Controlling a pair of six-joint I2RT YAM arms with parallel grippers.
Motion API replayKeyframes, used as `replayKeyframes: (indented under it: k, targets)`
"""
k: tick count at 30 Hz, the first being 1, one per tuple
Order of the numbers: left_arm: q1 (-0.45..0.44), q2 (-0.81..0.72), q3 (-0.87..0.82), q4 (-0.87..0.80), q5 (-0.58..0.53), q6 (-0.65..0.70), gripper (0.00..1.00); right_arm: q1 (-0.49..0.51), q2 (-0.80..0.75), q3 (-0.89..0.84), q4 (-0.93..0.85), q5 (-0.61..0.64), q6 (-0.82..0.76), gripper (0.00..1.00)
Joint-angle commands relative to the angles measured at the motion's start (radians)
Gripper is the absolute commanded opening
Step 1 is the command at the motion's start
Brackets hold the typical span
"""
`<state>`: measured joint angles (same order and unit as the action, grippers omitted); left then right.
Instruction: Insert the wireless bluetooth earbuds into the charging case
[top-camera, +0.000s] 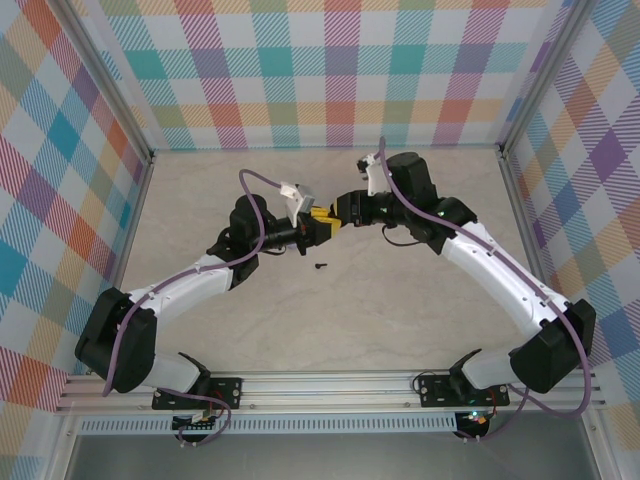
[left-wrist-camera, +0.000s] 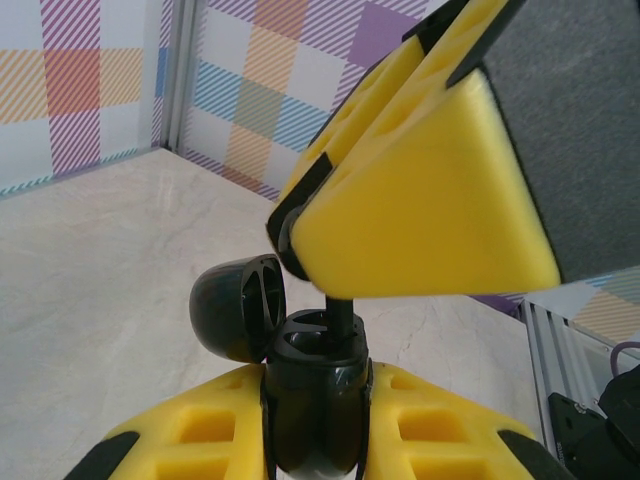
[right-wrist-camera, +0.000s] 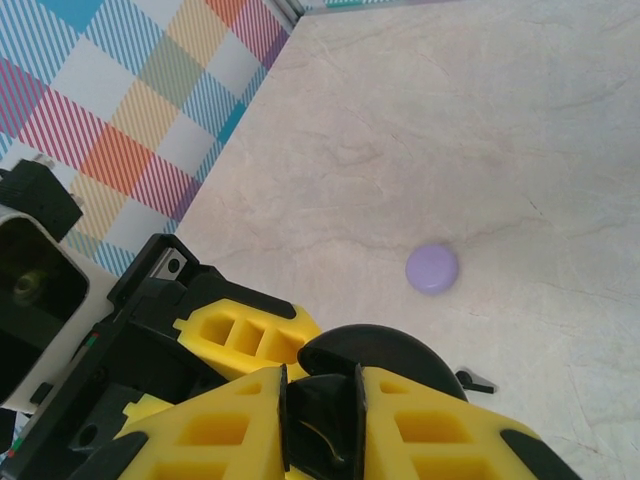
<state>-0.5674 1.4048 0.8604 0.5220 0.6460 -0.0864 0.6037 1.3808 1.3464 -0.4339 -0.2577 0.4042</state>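
Handoff above the bench (top-camera: 400, 330): our left end effector (left-wrist-camera: 318, 440) clamps the black charging case (left-wrist-camera: 318, 385) with lid (left-wrist-camera: 238, 305) flipped open, so the right end effector (right-wrist-camera: 320, 415), pinching a black earbud (left-wrist-camera: 341, 312), can drop it stem-first into the socket. We can't tell how deep it sits, since the pads (left-wrist-camera: 430, 210) and case rim hide the tip. A second black earbud (right-wrist-camera: 476, 380) and a lavender case (right-wrist-camera: 432, 268) lie on the bench nearby.

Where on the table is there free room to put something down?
Crowded: the centre, where the left gripper holds the black case, the right gripper an earbud, with a loose earbud and lavender case nearby. Free: the far strip by the back wall; the near patch between the left arm, the right arm and the front rail.
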Motion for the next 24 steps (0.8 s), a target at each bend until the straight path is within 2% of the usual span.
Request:
replayKeyframes:
  k: [1, 10, 19, 24]
  targets:
    - [-0.011, -0.030, 0.047, 0.018, 0.019, -0.009, 0.06, 0.010, 0.014, 0.007, 0.006, -0.001, -0.001, 0.22]
    - [-0.011, -0.030, 0.045, 0.020, -0.028, -0.012, 0.06, 0.019, 0.017, 0.014, -0.028, -0.032, -0.020, 0.23]
    - [-0.010, -0.029, 0.052, 0.032, -0.007, -0.015, 0.06, 0.023, 0.014, 0.037, -0.078, -0.046, -0.038, 0.38]
    - [-0.011, -0.030, 0.048, 0.033, 0.001, -0.016, 0.05, 0.022, 0.008, 0.058, -0.095, -0.036, -0.044, 0.42]
